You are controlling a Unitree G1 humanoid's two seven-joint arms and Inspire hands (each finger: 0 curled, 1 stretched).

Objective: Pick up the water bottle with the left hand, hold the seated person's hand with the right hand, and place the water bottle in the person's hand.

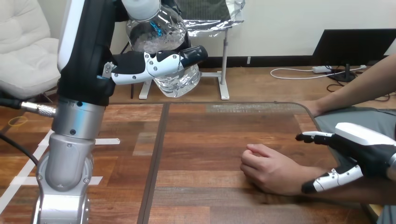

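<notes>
The left hand (149, 65) is up at the far left, its fingers curled round a clear, crumpled plastic water bottle (161, 35) (well above the table). The right hand (362, 149) is spread open beside the person's wrist. The person's hand (266, 170), a fist, rests on the brown wooden table (201, 140).

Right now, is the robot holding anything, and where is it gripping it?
Its left hand holds the water bottle round its body. The right hand sits at the person's wrist; grip cannot be told.
</notes>
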